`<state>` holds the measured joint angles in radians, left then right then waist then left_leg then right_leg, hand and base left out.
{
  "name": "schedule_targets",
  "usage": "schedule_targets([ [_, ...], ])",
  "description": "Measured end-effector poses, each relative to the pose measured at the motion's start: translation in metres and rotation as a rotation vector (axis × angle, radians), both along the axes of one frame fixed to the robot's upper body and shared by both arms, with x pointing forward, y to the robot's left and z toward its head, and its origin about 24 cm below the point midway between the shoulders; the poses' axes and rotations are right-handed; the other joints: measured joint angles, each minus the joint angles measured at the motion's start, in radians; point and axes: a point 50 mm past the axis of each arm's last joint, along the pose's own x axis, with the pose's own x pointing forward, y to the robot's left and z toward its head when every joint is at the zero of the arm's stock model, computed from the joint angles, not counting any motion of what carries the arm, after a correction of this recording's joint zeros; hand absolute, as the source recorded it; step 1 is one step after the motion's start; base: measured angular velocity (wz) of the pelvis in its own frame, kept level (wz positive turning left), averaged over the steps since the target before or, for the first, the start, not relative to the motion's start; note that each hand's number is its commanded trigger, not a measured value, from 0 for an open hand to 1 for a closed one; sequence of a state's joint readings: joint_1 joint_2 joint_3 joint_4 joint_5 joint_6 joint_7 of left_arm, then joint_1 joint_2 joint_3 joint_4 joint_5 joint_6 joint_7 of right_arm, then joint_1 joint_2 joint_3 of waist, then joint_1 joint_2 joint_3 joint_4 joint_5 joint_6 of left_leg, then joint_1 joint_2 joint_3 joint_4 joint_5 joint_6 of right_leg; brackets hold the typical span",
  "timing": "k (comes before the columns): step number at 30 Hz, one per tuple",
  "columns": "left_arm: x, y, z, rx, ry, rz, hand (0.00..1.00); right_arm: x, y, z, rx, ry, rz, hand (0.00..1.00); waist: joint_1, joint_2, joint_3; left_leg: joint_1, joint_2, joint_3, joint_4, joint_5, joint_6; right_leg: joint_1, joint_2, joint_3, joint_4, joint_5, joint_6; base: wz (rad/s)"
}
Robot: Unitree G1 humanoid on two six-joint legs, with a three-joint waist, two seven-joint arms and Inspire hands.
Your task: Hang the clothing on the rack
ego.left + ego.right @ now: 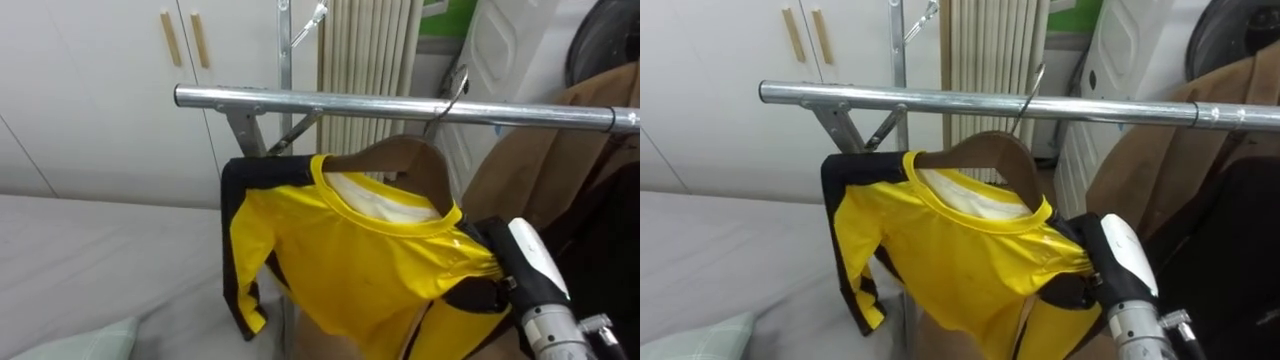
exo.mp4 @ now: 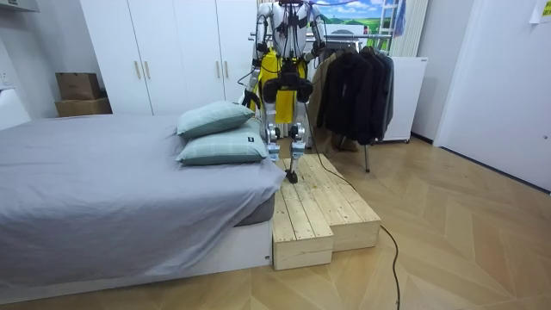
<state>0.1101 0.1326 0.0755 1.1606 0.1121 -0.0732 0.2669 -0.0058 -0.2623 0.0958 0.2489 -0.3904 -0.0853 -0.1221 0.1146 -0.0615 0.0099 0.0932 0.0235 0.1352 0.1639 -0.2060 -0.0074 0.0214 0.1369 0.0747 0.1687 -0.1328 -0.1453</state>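
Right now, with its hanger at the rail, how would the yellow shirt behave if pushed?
The yellow shirt is probably floppy: its sleeve droops limp. On its wooden hanger it would likely swing, perhaps sliding along the smooth metal rail.

The right hand (image 1: 525,262) comes in from the lower right on a raised forearm, metal wrist lowest and white back facing up. It seems closed on the shoulder of the yellow shirt (image 1: 370,265), though dark trim there muddles the view.

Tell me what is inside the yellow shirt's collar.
A brown wooden hanger rises from the yellow shirt, its hook over the metal rail. Its arms are covered by cloth.
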Motion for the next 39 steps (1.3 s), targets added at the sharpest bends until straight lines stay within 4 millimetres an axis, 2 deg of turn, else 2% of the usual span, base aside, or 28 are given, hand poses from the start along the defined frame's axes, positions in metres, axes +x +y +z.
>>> schedule_targets([
  [5, 0.001, 0.001, 0.0, 0.008, -0.002, 0.003, 0.0, 0.0, -0.003, -0.011, 0.0, 0.079, -0.003, 1.0, 0.0, -0.003, 0.0003, 0.004, 0.0, -0.003, 0.0, 0.0, 0.0, 0.004, -0.001, -0.002, 0.0, 0.0, 0.0, 0.0],
  [9, 0.0, 0.002, 0.001, 0.011, -0.001, 0.0, 0.0, 0.005, -0.006, -0.016, 0.011, 0.102, -0.014, 1.0, -0.005, -0.016, 0.0031, 0.005, -0.002, -0.005, 0.0, 0.0, 0.0, 0.007, -0.002, -0.006, -0.001, 0.0, 0.0, 0.03],
  [14, -0.004, 0.004, 0.001, 0.016, 0.01, 0.003, 0.0, 0.003, -0.008, -0.022, 0.006, 0.113, -0.025, 1.0, -0.003, -0.021, -0.0006, 0.007, -0.003, -0.005, 0.0, 0.0, 0.0, 0.014, -0.003, -0.009, -0.017, 0.0, 0.0, 0.01],
  [24, -0.004, 0.005, 0.001, 0.018, 0.008, 0.002, 0.0, 0.002, -0.007, -0.023, -0.025, 0.091, -0.023, 1.0, -0.003, -0.018, -0.0043, 0.007, -0.003, -0.005, 0.0, 0.0, 0.0, 0.02, -0.003, -0.011, -0.017, 0.0, 0.0, 0.0],
  [39, -0.003, 0.005, 0.001, 0.015, 0.007, 0.003, 0.0, 0.001, -0.006, -0.024, -0.061, 0.09, -0.017, 1.0, -0.005, -0.02, -0.0053, 0.018, -0.004, -0.005, 0.0, 0.0, 0.0, 0.031, -0.004, -0.011, -0.019, 0.0, 0.0, 0.0],
])
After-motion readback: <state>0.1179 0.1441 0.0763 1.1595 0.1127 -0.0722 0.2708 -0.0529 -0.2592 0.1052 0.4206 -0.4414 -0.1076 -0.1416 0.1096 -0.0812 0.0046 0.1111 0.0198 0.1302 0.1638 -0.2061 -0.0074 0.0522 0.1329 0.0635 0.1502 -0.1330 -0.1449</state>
